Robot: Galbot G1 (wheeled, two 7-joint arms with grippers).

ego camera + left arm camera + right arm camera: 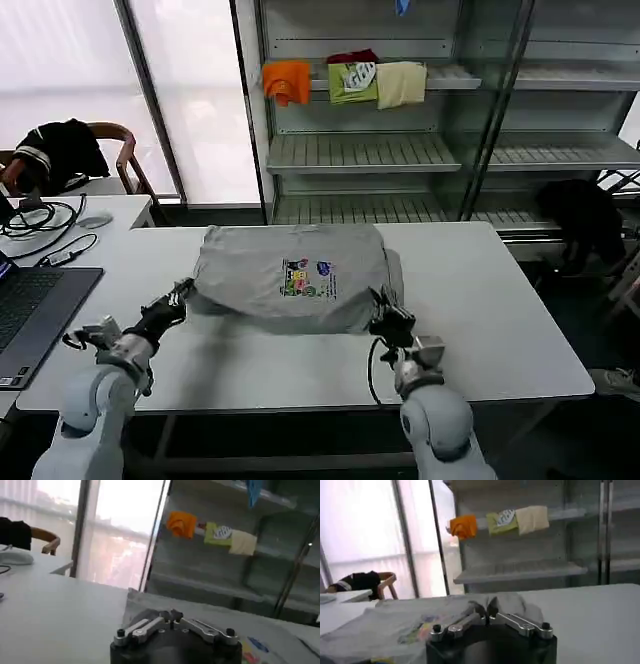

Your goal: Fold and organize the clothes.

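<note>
Folded light grey shirt [290, 277] with chest print lying mid white tabletop [500, 320], left gripper [185, 293] pinched shut on its near-left edge, right gripper [381, 299] clamped on its near-right corner, folded garments on shelf [360, 80] behind

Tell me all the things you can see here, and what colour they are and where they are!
Light grey short-sleeved shirt with a small multicoloured chest print: one, folded, middle of the white table.
Folded cloths on the metal shelf rack: one orange, one green with a white print, one cream, one dark red behind them.
Black garment with white-striped cuffs: one, draped on the wooden chair, far left.
Dark laptop: one, left table edge.
Black cables: a bundle, on the left side desk.
Left gripper: black, shut, at the shirt's near left corner.
Right gripper: black, shut, at the shirt's near right corner.
</note>
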